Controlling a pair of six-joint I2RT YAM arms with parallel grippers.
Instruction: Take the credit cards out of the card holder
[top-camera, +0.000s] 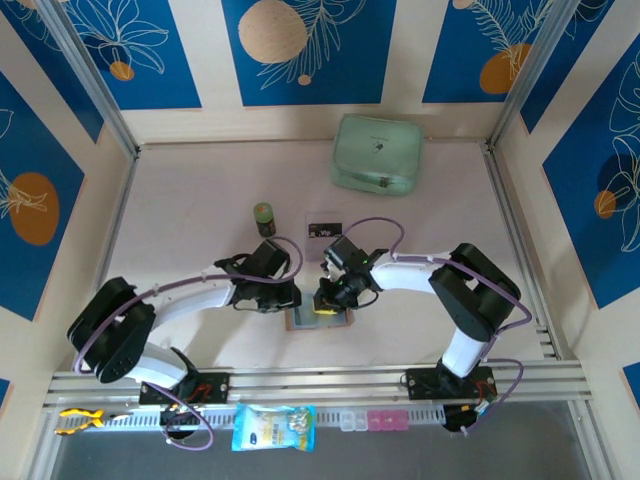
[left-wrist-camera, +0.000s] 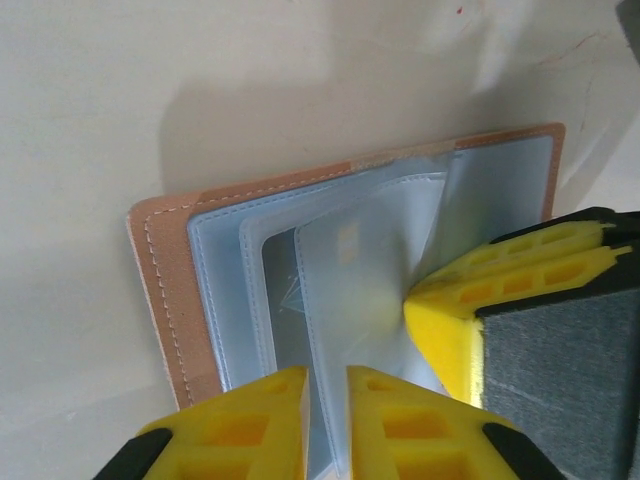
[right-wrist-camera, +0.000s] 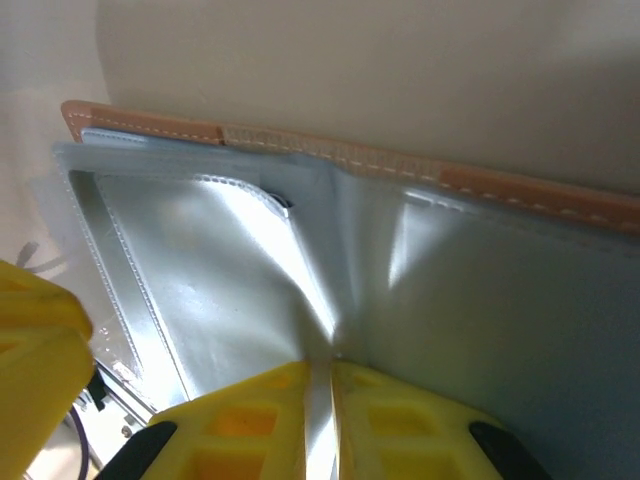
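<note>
Both arms' fingers (left-wrist-camera: 285, 420) nearly closed.

The card holder (left-wrist-camera: 300, 270) lies open on the pale counter (left-wrist-camera: 150, 80), the left tool (left-wrist-camera: 327, 420) hovering over a clear sleeve, the right tool's yellow fingertip (left-wrist-camera: 450, 310) touching alongside.

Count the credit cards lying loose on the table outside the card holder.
1: a dark card lies on the table behind the open card holder, right of the small green-capped jar. More may sit hidden in the holder's clear sleeves.

Card holder (left-wrist-camera: 350, 250) edges cut off behind yellow fingers (left-wrist-camera: 240, 425).
</note>
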